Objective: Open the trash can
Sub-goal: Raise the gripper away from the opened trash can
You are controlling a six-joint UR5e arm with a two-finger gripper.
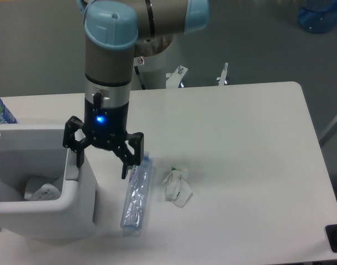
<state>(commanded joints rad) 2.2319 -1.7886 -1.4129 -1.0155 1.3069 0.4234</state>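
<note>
A: Where was the trash can [44, 212] at that point?

B: Lower left of the frame, at the edge of the white table [240, 143]. Its top showed an open cavity with crumpled white scraps [40, 190] inside, so I judged the opening done, or nearly.

A: And the gripper [101, 156]?

B: Fingers spread apart, gripping nothing. One fingertip sat on the grey push tab [72, 171] at the bin's right rim; the other hung off the side, above the cap end of a flattened plastic bottle [135, 193] (which lay just beside the bin).

A: What could have gone wrong?

B: A hard lift or sideways drag might have tugged the light bin along with the finger. Pressing the tab again might have shut the lid. The outer finger could also have clipped the bottle and rolled it toward the crumpled wrapper [177, 186] right of it.
</note>
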